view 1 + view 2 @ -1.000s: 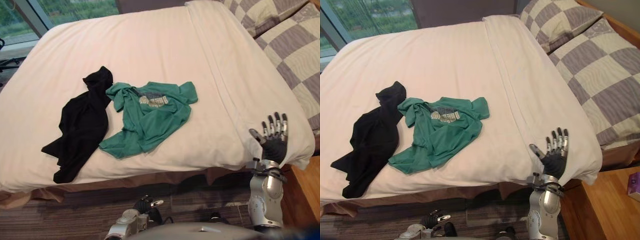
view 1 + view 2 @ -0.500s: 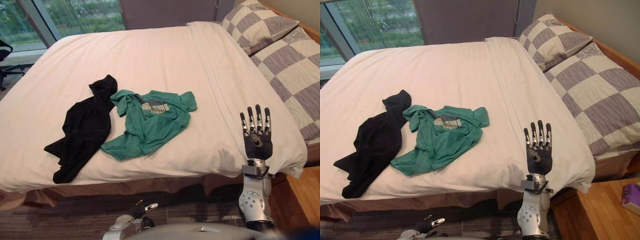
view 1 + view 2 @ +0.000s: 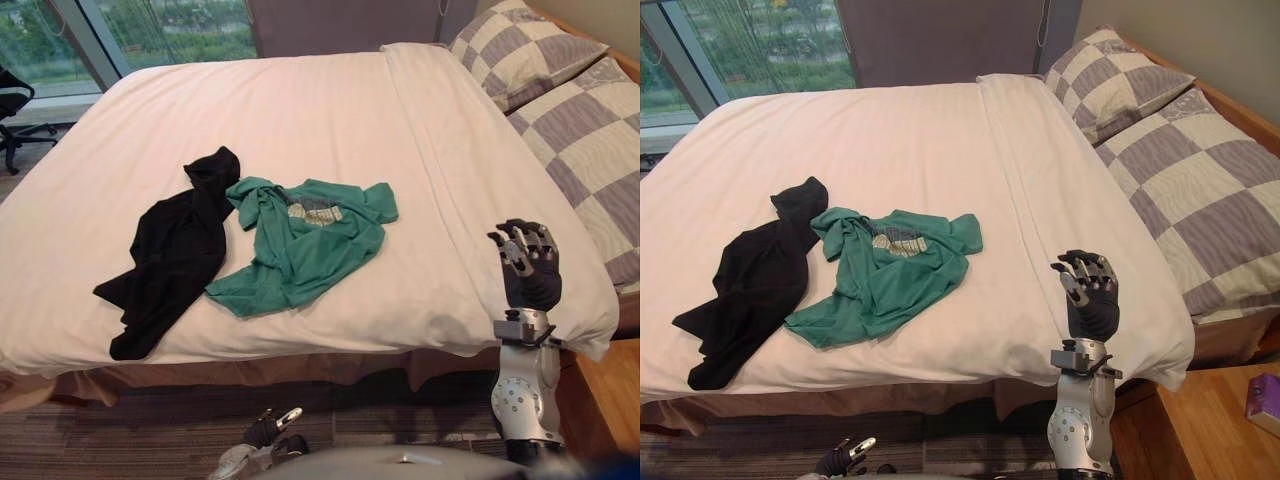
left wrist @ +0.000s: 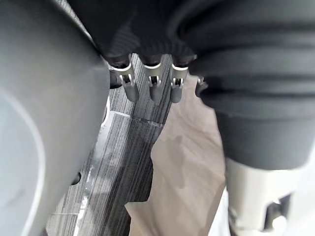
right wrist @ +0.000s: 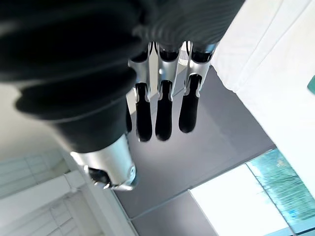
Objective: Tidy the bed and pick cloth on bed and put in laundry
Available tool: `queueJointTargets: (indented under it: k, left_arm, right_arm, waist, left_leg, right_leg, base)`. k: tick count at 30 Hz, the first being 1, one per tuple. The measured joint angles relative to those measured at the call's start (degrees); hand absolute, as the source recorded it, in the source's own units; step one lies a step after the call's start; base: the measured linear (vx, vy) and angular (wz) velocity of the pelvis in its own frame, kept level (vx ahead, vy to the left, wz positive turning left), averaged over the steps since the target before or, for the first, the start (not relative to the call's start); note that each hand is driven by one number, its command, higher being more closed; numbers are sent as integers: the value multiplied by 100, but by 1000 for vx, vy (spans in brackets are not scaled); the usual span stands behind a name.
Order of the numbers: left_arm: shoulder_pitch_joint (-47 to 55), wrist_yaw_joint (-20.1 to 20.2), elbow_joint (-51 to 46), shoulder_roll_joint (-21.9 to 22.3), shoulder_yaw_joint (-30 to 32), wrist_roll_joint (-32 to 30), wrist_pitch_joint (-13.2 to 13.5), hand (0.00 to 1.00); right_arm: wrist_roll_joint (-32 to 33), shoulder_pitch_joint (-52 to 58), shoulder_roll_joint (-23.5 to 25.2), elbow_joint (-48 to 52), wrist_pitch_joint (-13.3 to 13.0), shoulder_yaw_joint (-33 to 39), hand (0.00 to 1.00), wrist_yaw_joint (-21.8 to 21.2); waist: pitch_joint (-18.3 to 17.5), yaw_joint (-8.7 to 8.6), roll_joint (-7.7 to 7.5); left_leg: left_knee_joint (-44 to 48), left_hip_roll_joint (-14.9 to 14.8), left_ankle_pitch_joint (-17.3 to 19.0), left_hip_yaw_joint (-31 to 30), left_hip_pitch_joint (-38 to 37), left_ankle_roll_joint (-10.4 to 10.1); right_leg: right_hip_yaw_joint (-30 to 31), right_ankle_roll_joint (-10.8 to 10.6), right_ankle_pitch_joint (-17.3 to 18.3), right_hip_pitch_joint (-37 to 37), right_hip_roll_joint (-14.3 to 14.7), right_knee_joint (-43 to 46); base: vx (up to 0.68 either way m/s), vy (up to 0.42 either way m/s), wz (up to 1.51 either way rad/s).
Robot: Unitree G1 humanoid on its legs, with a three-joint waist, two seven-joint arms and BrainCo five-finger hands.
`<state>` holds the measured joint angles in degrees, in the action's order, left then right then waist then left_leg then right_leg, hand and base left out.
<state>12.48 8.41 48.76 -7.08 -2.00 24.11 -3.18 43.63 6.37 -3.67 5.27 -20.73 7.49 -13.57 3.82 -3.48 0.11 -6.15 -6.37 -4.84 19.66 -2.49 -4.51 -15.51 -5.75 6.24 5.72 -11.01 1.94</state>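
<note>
Two cloths are lying on the bed, with the right hand hovering by its near right corner.

The black cloth (image 3: 165, 260) and the green shirt (image 3: 300, 245) are lying against each other on the near left part of the white bed (image 3: 300, 110), with bare cover stretching wide around them to the checked pillows (image 3: 1120, 75). The near edge is dropping to grey carpet (image 3: 150, 420). The right hand (image 3: 530, 275) is standing upright at the near right corner, well apart from both cloths, its fingers curling forward over the palm and gripping only air. The left hand (image 3: 265, 432) is hanging low over the carpet, open.
</note>
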Motion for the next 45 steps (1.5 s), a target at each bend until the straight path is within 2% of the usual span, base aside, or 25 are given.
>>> queueJointTargets:
  k: [1, 3, 5, 7, 10, 12, 13, 16, 17, 19, 20, 23, 24, 25, 30, 32, 33, 35, 38, 42, 45]
  left_arm:
    - [2, 0, -3, 3, 0, -3, 12, 0]
    - [-83, -1, -4, -10, -2, -7, 26, 0]
    - [-332, -6, -7, -19, -6, -10, 31, 0]
    - [-688, -24, -10, -16, -11, -10, 133, 0]
    - [-1151, -155, -33, 116, -11, -9, 198, 0]
    - [-1276, -199, -75, 148, -10, -6, 257, 0]
    - [-1404, -250, -221, 202, -11, 2, 311, 0]
    - [-1710, -265, -309, 265, -9, 6, 405, 0]
    - [-1891, -388, -381, 298, -5, 5, 424, 0]
    - [-2012, -475, -440, 322, -3, 2, 428, 0]
    - [-2240, -612, -463, 351, -2, -2, 425, 0]
    - [-2553, -790, -483, 437, 2, -4, 406, 0]
    - [-2716, -892, -533, 476, 1, -4, 404, 0]
    - [-2760, -916, -579, 486, 2, -2, 407, 0]
    - [-3163, -1139, -673, 636, 84, 9, 527, 0]
    - [-3341, -1307, -666, 679, 184, -43, 574, 0]
    - [-3426, -1513, -644, 700, 264, -129, 575, 0]
    - [-3479, -1787, -643, 714, 269, -183, 466, 0]
    - [-3645, -2168, -676, 878, 609, 15, 341, 0]
    - [-3864, -2216, -701, 872, 1030, 136, 337, 0]
    - [-3907, -2218, -697, 871, 1289, 170, 350, 0]
  right_arm:
    - [-1, -43, -26, 77, 2, 56, 100, 36]
    - [-3, -420, -191, 89, 5, 182, 100, 115]
    - [-1, -919, -459, 116, 4, 419, 100, 296]
    - [5, -1559, -699, 157, 3, 701, 100, 522]
    - [36, -2087, -833, 561, 15, 972, 100, 807]
    - [76, -2226, -839, 739, 28, 1022, 100, 869]
    - [177, -2409, -891, 954, 37, 1030, 100, 917]
    - [490, -2548, -1133, 1130, 31, 1115, 100, 992]
    - [693, -2689, -1236, 1160, -18, 1314, 100, 1093]
    - [827, -2811, -1293, 1159, -89, 1466, 100, 1209]
    - [1061, -3016, -1307, 1155, -235, 1708, 100, 1384]
    - [1382, -3256, -1311, 1127, -479, 2021, 100, 1564]
    - [1567, -3357, -1306, 1074, -601, 2168, 100, 1647]
    - [1665, -3373, -1305, 1013, -661, 2210, 100, 1661]
    - [2054, -3859, -1341, 133, -735, 2406, 100, 1803]
    - [2289, -3918, -1351, -159, -721, 2477, 100, 1738]
    - [2446, -3919, -1347, -248, -717, 2565, 100, 1577]
    - [2626, -3863, -1340, -406, -669, 2597, 100, 1368]
    - [3124, -3442, -1157, -1142, -392, 2607, 100, 1125]
    - [3812, -2858, -712, -1721, -306, 2606, 100, 738]
    - [3892, -2562, -522, -2102, -273, 2576, 100, 402]
  waist:
    - [10, 0, -40]
    - [88, -13, 32]
    - [338, -14, 31]
    - [755, 17, 4]
    - [1217, 120, 44]
    - [1410, 140, 32]
    - [1560, 150, 62]
    - [1790, 267, 140]
    - [1896, 301, 172]
    - [1964, 307, 187]
    - [2103, 309, 183]
    - [2303, 314, 185]
    - [2478, 321, 192]
    - [2497, 325, 187]
    - [2621, 336, 210]
    - [2624, 335, 212]
    - [2624, 335, 212]
    - [2629, 291, 208]
    - [2649, 298, 173]
    - [2650, 270, 171]
    - [2664, 207, 165]
  left_leg:
    - [1, -24, -26, 17, 95, 15]
    - [3, -72, -102, 32, 306, 25]
    - [11, -141, -231, 30, 594, 25]
    - [42, -236, -407, 23, 992, 41]
    - [64, -325, -567, 36, 1389, 50]
    - [226, -347, -562, 32, 1530, 50]
    - [515, -416, -500, 38, 1922, 57]
    - [875, -560, -417, 55, 2466, 108]
    - [1055, -648, -348, 73, 2801, 109]
    - [1178, -703, -343, 75, 3053, 124]
    - [1408, -787, -345, 67, 3428, 171]
    - [1701, -849, -345, 54, 3900, 176]
    - [1870, -876, -324, 103, 4108, 198]
    - [1975, -895, -281, 138, 4270, 228]
    - [3095, -1087, 117, 187, 5307, 340]
    - [3534, -1197, 276, 154, 5734, 391]
    - [3813, -1270, 394, 136, 5984, 431]
    - [4151, -1375, 558, 90, 6297, 486]
    - [4462, -1469, 681, 124, 6438, 474]
    - [4592, -1527, 702, 129, 6558, 472]
    - [4649, -1573, 710, 165, 6502, 485]
  right_leg:
    - [39, 19, 16, -143, 8, 66]
    - [81, 42, 14, -410, 39, 194]
    - [103, 65, -28, -761, 86, 380]
    - [114, 124, 5, -1276, 145, 698]
    - [145, 198, 120, -1887, 152, 1229]
    - [146, 226, 202, -2036, 116, 1426]
    - [156, 270, 344, -2446, 83, 1786]
    - [189, 351, 412, -2994, 110, 2122]
    - [185, 382, 432, -3330, 116, 2288]
    - [180, 397, 437, -3559, 119, 2386]
    - [182, 430, 455, -3914, 124, 2559]
    - [201, 470, 480, -4362, 97, 2816]
    - [239, 491, 505, -4581, 74, 2966]
    - [277, 490, 533, -4764, 65, 3065]
    - [553, 523, 728, -5820, -9, 3901]
    - [634, 532, 812, -6238, -13, 4228]
    - [692, 538, 865, -6479, -18, 4430]
    - [744, 513, 955, -6753, -19, 4681]
    - [878, 524, 990, -6975, -12, 4931]
    - [904, 566, 994, -7137, -4, 5074]
    - [943, 610, 975, -7129, 22, 5125]
  base:
    - [-15, -3, -5]
    - [-8, -3, -4]
    - [-36, -8, 1]
    - [-126, -25, 6]
    - [-88, -32, 6]
    - [-100, -74, 9]
    - [-107, -84, 11]
    - [-107, -94, -2]
    - [-98, -53, -2]
    - [-65, -38, 1]
    - [-33, -36, 1]
    - [-3, -31, 4]
    - [0, 0, 0]
    - [0, 0, 0]
    - [-57, -27, -7]
    - [-80, -17, -6]
    - [-107, -19, -11]
    - [-93, -13, -10]
    - [-64, -18, -13]
    - [-34, -30, -7]
    - [-27, -46, -10]
